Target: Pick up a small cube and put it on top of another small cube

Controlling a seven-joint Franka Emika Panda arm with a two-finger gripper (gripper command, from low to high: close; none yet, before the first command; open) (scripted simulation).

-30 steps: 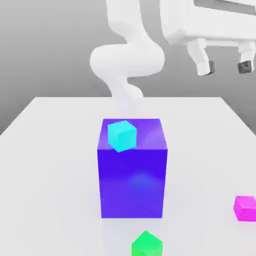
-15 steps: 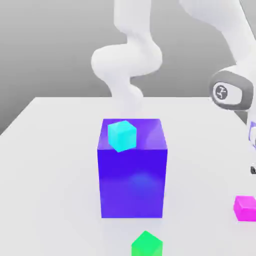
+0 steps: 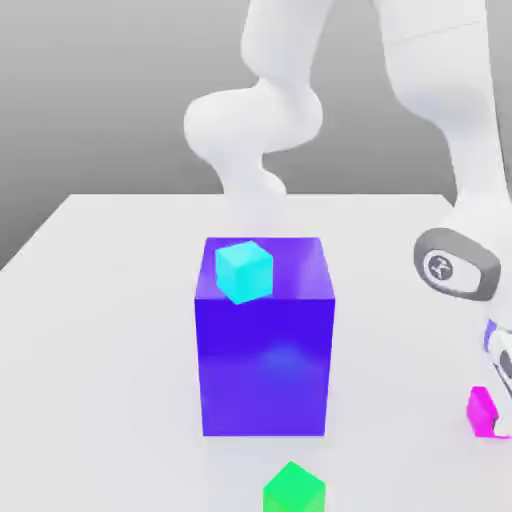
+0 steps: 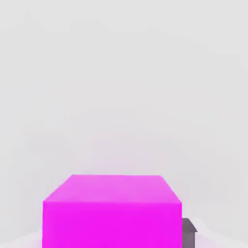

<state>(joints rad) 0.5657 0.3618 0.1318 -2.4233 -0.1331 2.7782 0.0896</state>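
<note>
A small magenta cube (image 3: 481, 409) sits on the white table (image 3: 110, 330) at the exterior view's right edge. My gripper (image 3: 503, 418) has come down over it, partly cut off by the picture's edge. In the hand view the magenta cube (image 4: 112, 212) lies close up between the jaws, with one dark fingertip (image 4: 189, 232) pressed against its side. A small cyan cube (image 3: 244, 270) rests on top of a big blue block (image 3: 265, 360) in the middle. A small green cube (image 3: 293, 489) lies in front of that block.
The big blue block stands tall in the table's middle, to the exterior view's left of my arm. My arm's white links (image 3: 455, 150) rise behind and above the magenta cube. Open tabletop lies on the exterior view's left.
My arm dropped from high above the table down onto the magenta cube at the exterior view's right. The jaws, wide apart a second ago, have closed in on the cube.
</note>
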